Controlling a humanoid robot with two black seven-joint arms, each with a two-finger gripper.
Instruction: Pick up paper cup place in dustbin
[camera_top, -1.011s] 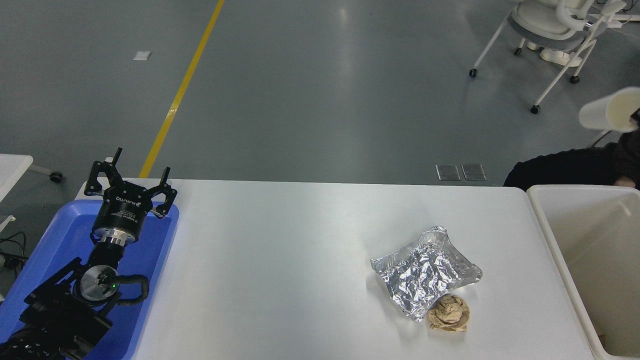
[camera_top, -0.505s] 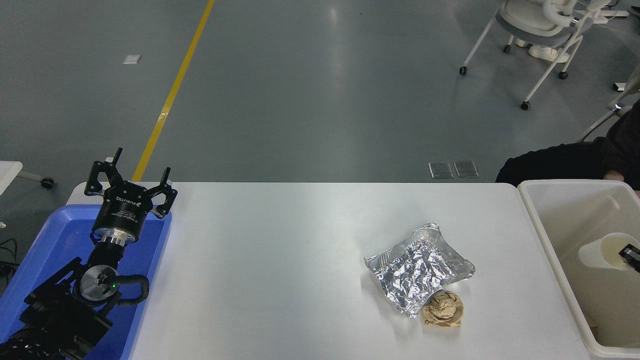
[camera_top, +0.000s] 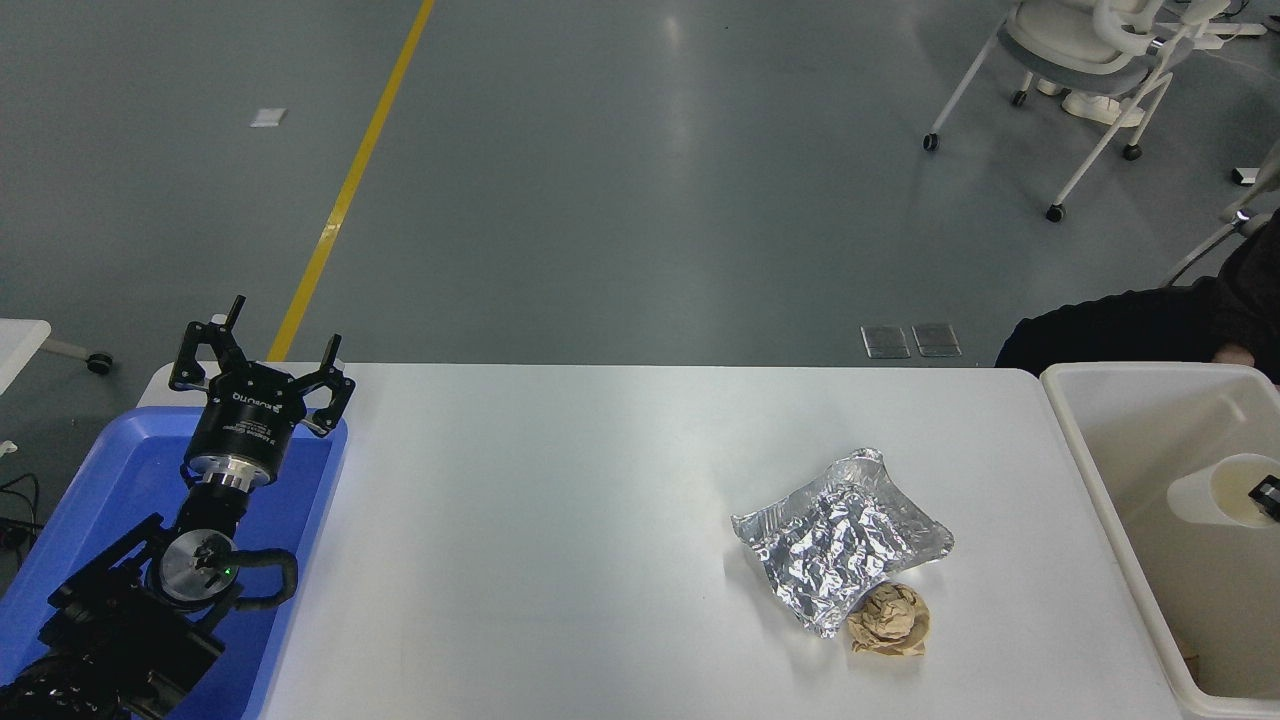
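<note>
- I'm looking over a white table with grey shop floor and a yellow line behind it, wheeled chairs at the far right, and a seated person's dark sleeve just past the far right corner.
- The dustbin stands at the table's right end, its mouth open to me.
- The paper cup hangs over the bin's inside, tipped on its side: base toward the table, open cream mouth toward the right edge.
- Only a small black tip of my right gripper shows, at the cup's mouth. The cup looks gripped there, but I cannot tell how the jaws stand.
- What matters next: the cup is already inside the rim's outline, with the bin floor straight below, so I judge a plain release would land it.
- My left gripper sits parked over the blue tray, fingers spread, holding nothing, well apart from the bin.
- The foil tray and brown paper ball lie touching on the table, out of the way.
</note>
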